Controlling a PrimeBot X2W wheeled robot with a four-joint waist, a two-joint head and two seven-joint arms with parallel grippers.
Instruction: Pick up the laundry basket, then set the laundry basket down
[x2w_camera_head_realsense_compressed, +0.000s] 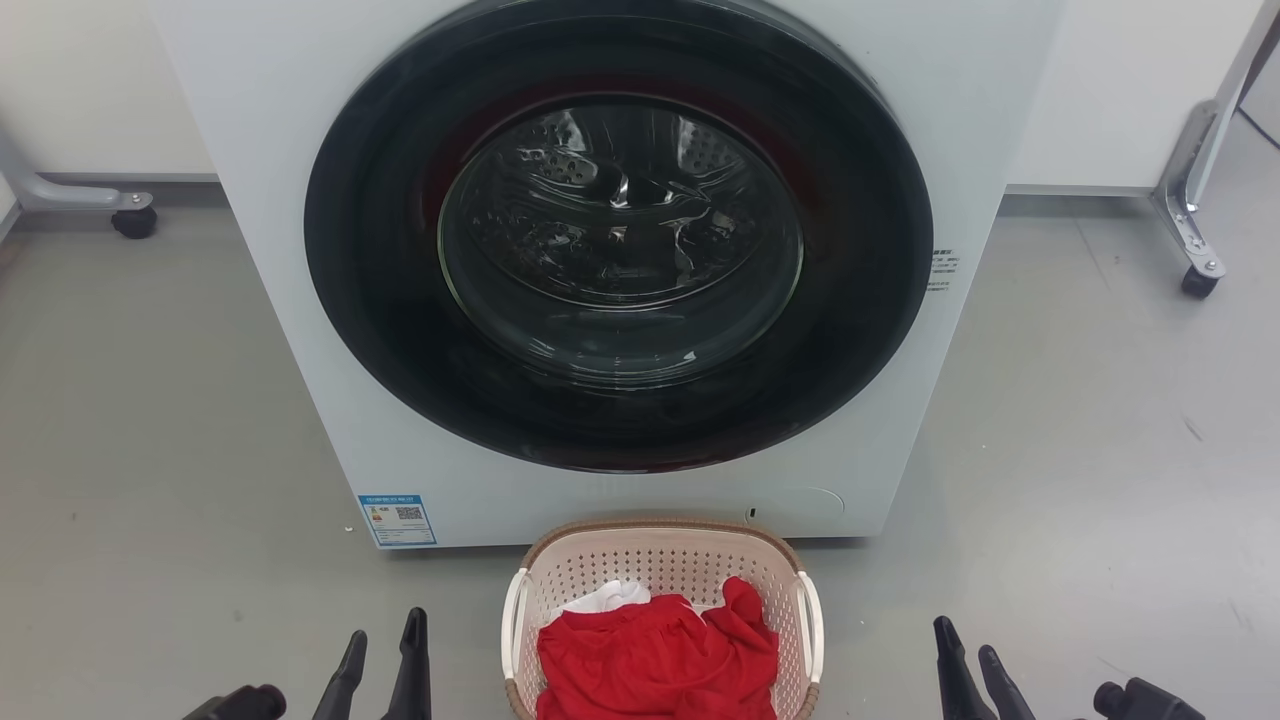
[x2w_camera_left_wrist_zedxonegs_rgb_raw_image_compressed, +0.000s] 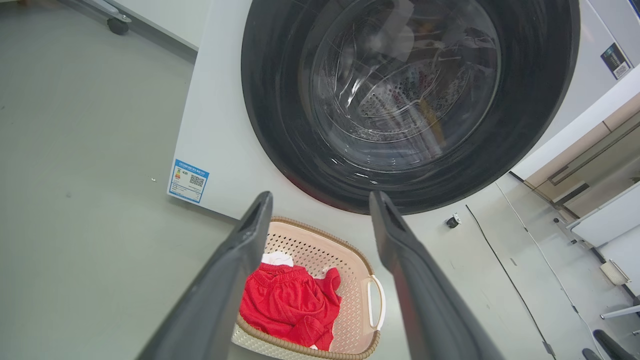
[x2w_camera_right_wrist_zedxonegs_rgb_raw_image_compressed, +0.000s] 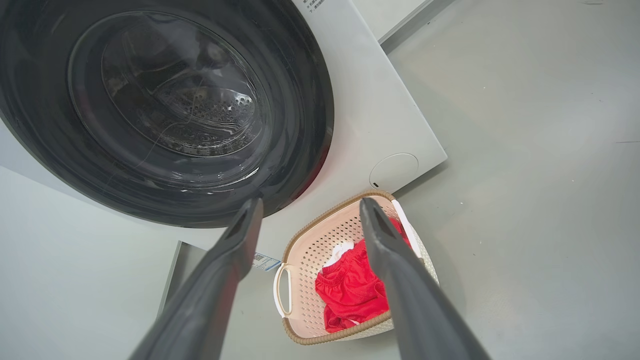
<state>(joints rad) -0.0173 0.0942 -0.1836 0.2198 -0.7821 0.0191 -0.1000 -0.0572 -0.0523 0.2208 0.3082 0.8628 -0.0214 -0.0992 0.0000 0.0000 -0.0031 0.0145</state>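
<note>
Left gripper (x2w_camera_head_realsense_compressed: 385, 632): lower left of head view, fingers parted, tips pointing forward.
Right gripper (x2w_camera_head_realsense_compressed: 962, 640): lower right of head view, fingers parted, tips pointing forward.

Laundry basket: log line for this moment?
stage: pre-grasp | laundry basket: on floor before washer, holds red garment | left gripper: open, empty | right gripper: open, empty

The washer (x2w_camera_head_realsense_compressed: 960, 120) bears a blue QR-code label (x2w_camera_head_realsense_compressed: 397, 520) and small side print (x2w_camera_head_realsense_compressed: 942, 270), neither legible

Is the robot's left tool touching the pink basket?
Apart. In the head view, bare grey floor shows between the left tool and the cream-pink perforated plastic laundry basket.
</note>
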